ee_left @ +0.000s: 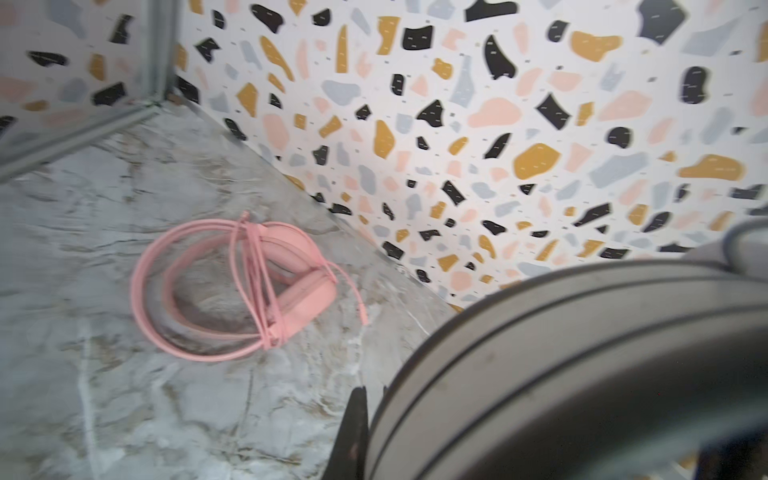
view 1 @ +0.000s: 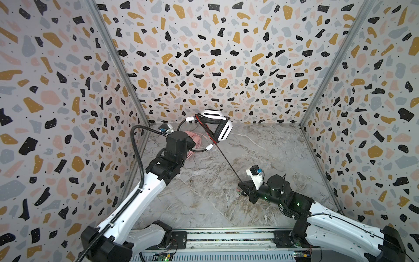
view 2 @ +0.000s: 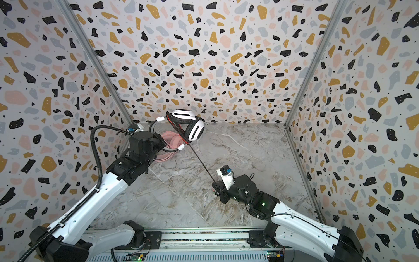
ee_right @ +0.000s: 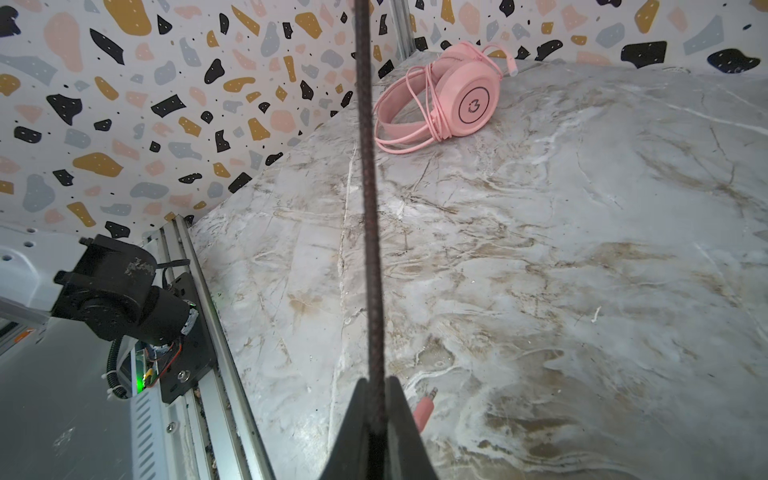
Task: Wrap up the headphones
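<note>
Speckled walls (view 1: 204, 56) stand around a grey marble table (view 1: 283, 158). At about 11 o'clock on the table, near the back corner, the pink headphones (ee_left: 291, 291) lie flat, with their pink cord looped around them. Just above them, near 12 o'clock, the white-and-black headphones (view 1: 223, 131) hang up in the air. The left gripper (view 2: 161, 142) is pressed together on their thin band (ee_left: 561, 332) and holds them off the table. A black cable (view 1: 226, 161) is wound around this headset and runs tight and straight down toward 4 o'clock. There the right gripper (ee_right: 376, 415) sits low over the table and pinches the cable between its two fingers. A small pink plug (ee_right: 424, 411) shows just beside those fingers.
</note>
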### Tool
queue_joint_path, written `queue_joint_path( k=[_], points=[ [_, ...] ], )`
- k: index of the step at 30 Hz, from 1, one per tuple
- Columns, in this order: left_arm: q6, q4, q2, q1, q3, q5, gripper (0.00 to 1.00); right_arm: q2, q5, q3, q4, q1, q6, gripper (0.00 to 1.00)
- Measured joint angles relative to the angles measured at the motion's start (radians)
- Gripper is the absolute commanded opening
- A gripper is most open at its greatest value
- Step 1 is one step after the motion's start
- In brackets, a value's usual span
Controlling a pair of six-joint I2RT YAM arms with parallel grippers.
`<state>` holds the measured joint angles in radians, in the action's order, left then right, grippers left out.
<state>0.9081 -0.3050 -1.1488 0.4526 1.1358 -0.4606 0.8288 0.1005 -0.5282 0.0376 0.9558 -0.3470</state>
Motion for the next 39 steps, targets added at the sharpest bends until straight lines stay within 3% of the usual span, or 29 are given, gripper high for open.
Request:
queue_joint_path(
  k=[7,12,18,26,34,39],
  points=[
    [-0.071,-0.011,-0.095,0.062,-0.043,-0.236,0.0,0.008,-0.113,-0.119,-0.125,0.077,0.039,0.1],
    [-0.186,0.001,-0.163,0.189,-0.109,-0.404,0.0,0.039,-0.202,-0.224,-0.218,0.081,0.103,0.1],
    [-0.386,0.021,-0.191,0.304,-0.186,-0.423,0.0,0.068,-0.36,-0.341,-0.292,0.08,0.201,0.1],
    [-0.634,0.106,-0.124,0.364,-0.26,-0.109,0.0,0.085,-0.444,-0.38,-0.327,0.022,0.285,0.1],
    [-0.759,0.095,-0.104,0.389,-0.268,0.242,0.0,0.087,-0.393,-0.38,-0.313,-0.085,0.301,0.1],
    [-0.786,0.089,-0.044,0.395,-0.31,0.386,0.0,0.099,-0.352,-0.38,-0.299,-0.116,0.3,0.1]
  ],
)
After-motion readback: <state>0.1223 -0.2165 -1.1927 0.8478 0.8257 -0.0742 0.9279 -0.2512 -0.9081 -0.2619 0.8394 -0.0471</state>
